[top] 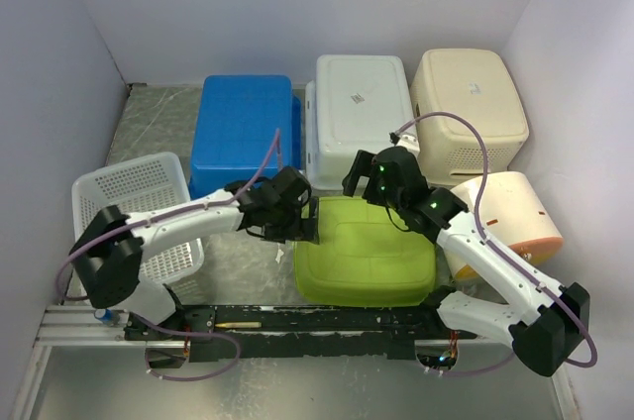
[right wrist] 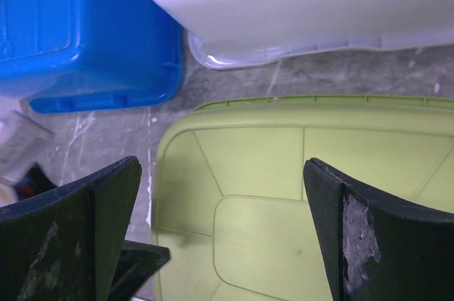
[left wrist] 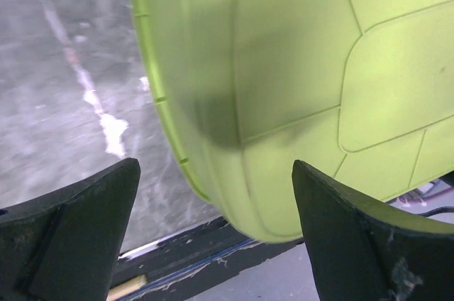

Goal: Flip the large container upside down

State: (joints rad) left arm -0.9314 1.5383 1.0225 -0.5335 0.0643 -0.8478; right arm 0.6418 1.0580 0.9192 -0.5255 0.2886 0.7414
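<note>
Left gripper (left wrist: 214, 165) gapes wide astride the green bin's (top: 369, 254) left edge, gripping nothing; right gripper (right wrist: 221, 161) hangs open above its far edge.

The top view looks steeply down from high behind the left claw (top: 302, 227) and right claw (top: 359, 180), wide enough to hold the whole surface (top: 158, 128). The left wrist camera peers out between its claw's fingers, very close to the green container (left wrist: 298, 67) just ahead. The right wrist camera looks down from a little farther off, with the blue bin (right wrist: 78, 38) and white bin (right wrist: 298, 3) beyond its claw. All three views share the container.
</note>
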